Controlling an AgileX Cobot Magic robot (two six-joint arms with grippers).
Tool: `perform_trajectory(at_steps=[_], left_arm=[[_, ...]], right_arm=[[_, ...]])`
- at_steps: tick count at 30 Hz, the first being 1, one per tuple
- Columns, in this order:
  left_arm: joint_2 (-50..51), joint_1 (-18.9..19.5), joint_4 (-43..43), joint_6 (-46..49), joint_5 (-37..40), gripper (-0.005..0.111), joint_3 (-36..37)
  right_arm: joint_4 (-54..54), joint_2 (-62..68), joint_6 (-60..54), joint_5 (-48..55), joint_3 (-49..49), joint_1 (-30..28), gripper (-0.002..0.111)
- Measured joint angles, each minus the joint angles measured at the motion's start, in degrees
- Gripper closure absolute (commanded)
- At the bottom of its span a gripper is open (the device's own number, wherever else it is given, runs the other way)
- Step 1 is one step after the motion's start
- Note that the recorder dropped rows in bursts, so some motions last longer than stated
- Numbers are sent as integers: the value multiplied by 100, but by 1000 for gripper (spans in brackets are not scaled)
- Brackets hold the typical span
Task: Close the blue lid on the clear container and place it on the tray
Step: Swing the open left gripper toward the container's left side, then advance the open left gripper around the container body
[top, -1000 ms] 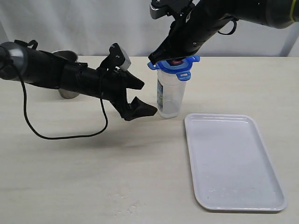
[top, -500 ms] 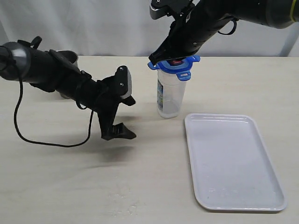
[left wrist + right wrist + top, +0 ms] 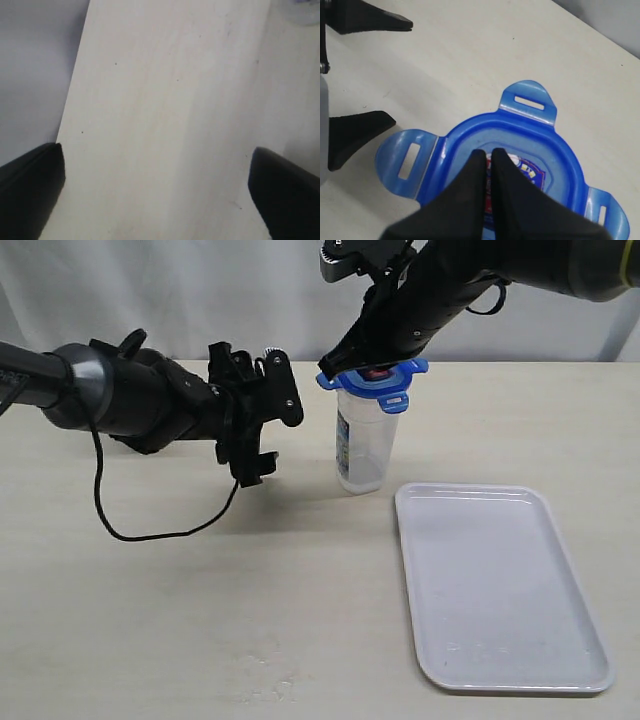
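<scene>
With the closed right pincer pressed on the blue lid atop the clear container, standing just beside the tray, an off-centre push could tip it, since the wide-open left pincer braces nothing.

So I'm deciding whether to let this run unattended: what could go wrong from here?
The right gripper, shut, presses down on the blue lid while nothing steadies the clear container, which is tall and could tip or slide. The lid's flaps stick out unlatched, so it may pop off when lifted. The left gripper hangs open beside the container and could knock it.
</scene>
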Motion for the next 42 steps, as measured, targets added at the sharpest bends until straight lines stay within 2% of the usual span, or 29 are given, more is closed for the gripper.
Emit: perform_trajectory(at_steps=[28,30,31,33,36,38,39,42], left_arm=[[0,138,-141,-446,1095,4,0],[0,163,474,-1156,1155,4,0],[0,185,1129,-1915,1188,4,0],[-7,236,3146,-4227,1160,4,0],[-33,256,6718,-8493,804,4,61],[-62,283,8201,-10330,274,4,188],[-73,313,8827,-11058,15,4,267],[-73,436,9915,-12333,-544,4,418]], right_arm=[[0,0,0,0,0,0,104],[0,0,0,0,0,0,104],[0,0,0,0,0,0,104],[0,0,0,0,0,0,104],[0,0,0,0,0,0,104],[0,0,0,0,0,0,104],[0,0,0,0,0,0,104],[0,0,0,0,0,0,104]])
